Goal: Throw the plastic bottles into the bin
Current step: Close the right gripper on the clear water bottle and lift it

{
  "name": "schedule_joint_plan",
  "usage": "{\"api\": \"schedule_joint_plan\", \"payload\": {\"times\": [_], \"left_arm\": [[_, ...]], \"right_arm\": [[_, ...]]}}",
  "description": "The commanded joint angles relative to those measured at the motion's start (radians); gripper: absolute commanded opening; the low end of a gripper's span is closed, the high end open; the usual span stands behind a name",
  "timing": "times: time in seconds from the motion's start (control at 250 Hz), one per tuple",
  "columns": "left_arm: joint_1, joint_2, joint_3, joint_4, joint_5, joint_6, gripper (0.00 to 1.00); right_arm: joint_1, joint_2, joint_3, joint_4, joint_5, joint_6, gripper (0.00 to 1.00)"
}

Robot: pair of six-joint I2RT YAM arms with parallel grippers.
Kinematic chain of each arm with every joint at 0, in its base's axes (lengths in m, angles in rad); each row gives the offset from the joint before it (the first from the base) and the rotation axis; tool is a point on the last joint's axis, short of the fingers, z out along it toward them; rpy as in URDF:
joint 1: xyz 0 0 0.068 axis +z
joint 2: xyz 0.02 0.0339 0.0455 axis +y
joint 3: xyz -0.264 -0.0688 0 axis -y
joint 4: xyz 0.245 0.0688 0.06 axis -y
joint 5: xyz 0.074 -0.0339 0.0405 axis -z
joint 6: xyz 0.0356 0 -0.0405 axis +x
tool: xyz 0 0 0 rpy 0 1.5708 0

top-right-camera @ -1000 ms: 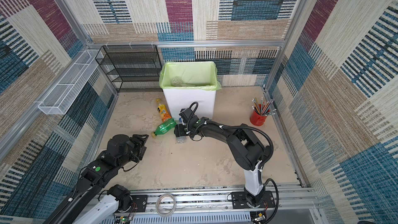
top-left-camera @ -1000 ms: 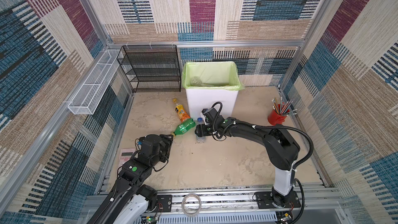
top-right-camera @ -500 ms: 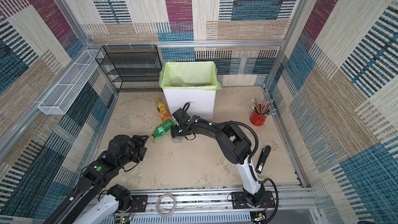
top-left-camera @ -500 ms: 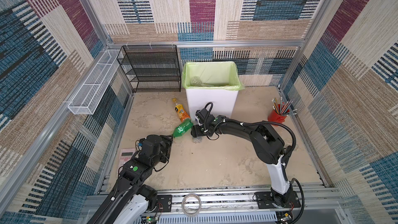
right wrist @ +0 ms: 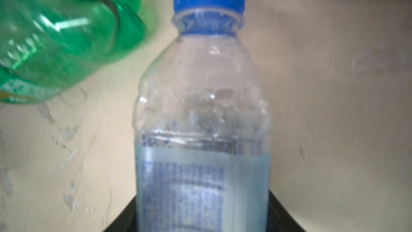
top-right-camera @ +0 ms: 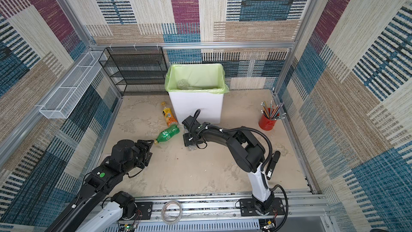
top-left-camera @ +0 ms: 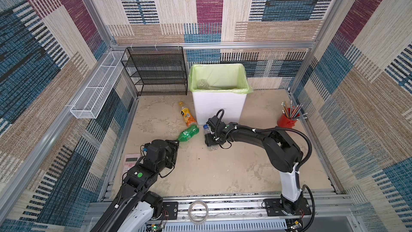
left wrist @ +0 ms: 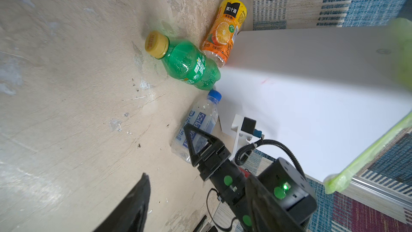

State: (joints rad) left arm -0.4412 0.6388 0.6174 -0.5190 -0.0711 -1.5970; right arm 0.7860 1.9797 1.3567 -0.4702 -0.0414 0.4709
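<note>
The clear blue-capped water bottle (top-left-camera: 206, 130) lies on its side on the tabletop (top-left-camera: 223, 170), just in front of the white bin (top-left-camera: 219, 106). The right pincer (top-left-camera: 209, 141) straddles its labelled middle, likely because that stretch is easiest to grip. I cannot tell whether its jaws are pressing yet. The left pincer (top-right-camera: 148, 147) hangs apart and empty beside the yellow cap of the green soda bottle (top-left-camera: 188, 133), seemingly lined up for it. The green bottle's base nearly touches the water bottle's cap, so a lift could nudge it. An orange juice bottle (top-left-camera: 187, 114) rests against the bin's corner. The tall bin wall stands directly in the way, while the red pencil cup (top-left-camera: 286, 120) is well clear.
</note>
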Motion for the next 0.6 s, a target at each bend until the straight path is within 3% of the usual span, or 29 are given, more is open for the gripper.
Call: {"api": "schedule_joint_plan", "payload": {"times": [0.0, 0.384, 0.596], "left_arm": [[0.000, -0.009, -0.004, -0.001, 0.001, 0.014, 0.69], [0.001, 0.026, -0.004, 0.031, 0.005, 0.020, 0.69], [0.000, 0.092, 0.006, 0.084, 0.034, 0.033, 0.69]], "right_arm": [[0.002, -0.125, -0.096, 0.031, 0.008, 0.009, 0.60], [-0.035, -0.581, -0.449, 0.031, -0.035, 0.088, 0.57], [-0.137, -0.793, -0.572, 0.007, -0.073, 0.130, 0.57]]}}
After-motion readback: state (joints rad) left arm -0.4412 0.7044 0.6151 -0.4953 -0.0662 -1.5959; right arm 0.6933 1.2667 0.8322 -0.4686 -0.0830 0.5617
